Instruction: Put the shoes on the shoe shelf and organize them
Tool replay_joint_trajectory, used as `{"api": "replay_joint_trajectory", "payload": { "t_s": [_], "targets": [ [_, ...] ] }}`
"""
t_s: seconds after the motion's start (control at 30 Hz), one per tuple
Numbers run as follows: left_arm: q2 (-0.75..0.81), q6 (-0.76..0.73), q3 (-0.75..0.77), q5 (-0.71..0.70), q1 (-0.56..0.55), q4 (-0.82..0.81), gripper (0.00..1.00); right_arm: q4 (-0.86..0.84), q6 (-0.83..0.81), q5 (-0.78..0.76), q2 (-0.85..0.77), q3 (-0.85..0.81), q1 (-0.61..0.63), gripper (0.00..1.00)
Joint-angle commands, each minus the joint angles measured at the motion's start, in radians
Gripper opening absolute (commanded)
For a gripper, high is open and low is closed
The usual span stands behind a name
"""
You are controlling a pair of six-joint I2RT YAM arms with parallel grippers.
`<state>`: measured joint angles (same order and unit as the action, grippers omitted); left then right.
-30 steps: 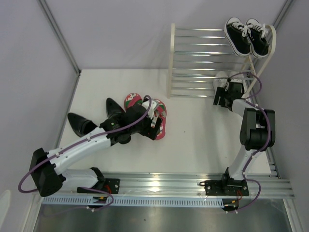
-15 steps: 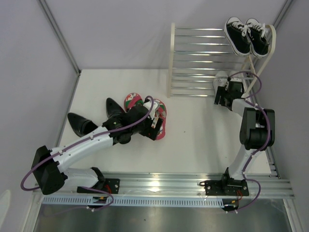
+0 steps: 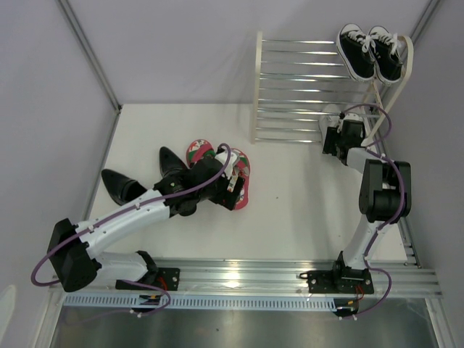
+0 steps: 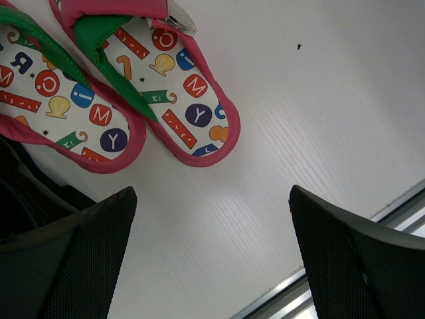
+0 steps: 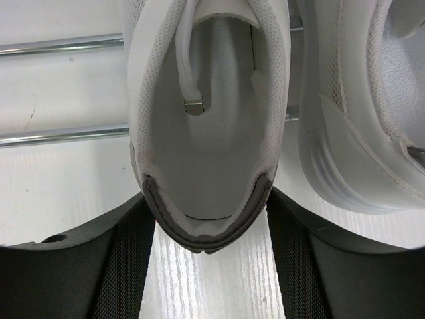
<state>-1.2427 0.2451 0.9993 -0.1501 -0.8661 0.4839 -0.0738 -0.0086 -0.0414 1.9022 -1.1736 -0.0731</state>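
Since a second ago, my right arm has edged a little closer to the shoe shelf [image 3: 290,94], taking a white sneaker [image 5: 206,100] with it. My left arm has hardly shifted. Seen from above, the shelf stands at the far right of a white table [image 3: 304,196]. My right gripper [image 5: 206,226] reaches in at the lower tier, its two fingers pinching the sneaker's heel from either side (they look pressed against it, though the contact itself is in shadow). The toe points into the shelf over two metal bars [image 5: 60,136]. The other white sneaker [image 5: 358,100] sits just beside it on the right.

To finish this step well, I should slide the shoe straight in until its heel lines up with its partner's. The sole should stay flat on the bars; then I open and back straight out. The partner is close, so any sideways drift would nudge it.

My left gripper [image 4: 212,266] hangs spread wide and empty over the table, just beside the red flip-flops [image 4: 179,100]. Two black dress shoes [image 3: 119,185] lie to their left, not paired up. Black canvas sneakers [image 3: 370,54] fill the right end of the top tier, so the remaining pairs must go to their left.
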Motion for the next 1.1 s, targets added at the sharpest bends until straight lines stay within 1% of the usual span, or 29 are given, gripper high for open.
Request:
{"api": "replay_joint_trajectory", "payload": {
  "t_s": [0.0, 0.07, 0.2, 0.47, 0.63, 0.83, 1.07],
  "targets": [
    [0.0, 0.011, 0.032, -0.016, -0.007, 0.001, 0.99, -0.075, -0.03, 0.0, 0.018, -0.02, 0.012, 0.37],
    [0.002, 0.008, 0.033, -0.014, -0.007, 0.002, 0.99, -0.093, -0.03, -0.003, 0.0, -0.003, 0.015, 0.34],
    [0.003, 0.011, 0.035, -0.011, -0.008, 0.004, 0.99, -0.139, -0.034, -0.04, -0.041, 0.041, 0.016, 0.33],
    [0.006, 0.016, 0.03, 0.0, -0.008, -0.002, 0.99, -0.219, 0.004, -0.138, -0.095, 0.084, 0.018, 0.28],
    [0.011, 0.016, 0.03, -0.005, -0.008, 0.004, 0.99, -0.239, 0.004, -0.186, -0.097, 0.091, 0.019, 0.28],
    [0.009, 0.017, 0.024, -0.008, -0.008, 0.002, 0.99, -0.227, 0.004, -0.169, -0.078, 0.075, -0.004, 0.29],
    [0.005, 0.023, 0.024, -0.008, -0.008, 0.001, 0.99, -0.202, 0.044, -0.21, -0.063, 0.06, -0.007, 0.28]
  ]
}}
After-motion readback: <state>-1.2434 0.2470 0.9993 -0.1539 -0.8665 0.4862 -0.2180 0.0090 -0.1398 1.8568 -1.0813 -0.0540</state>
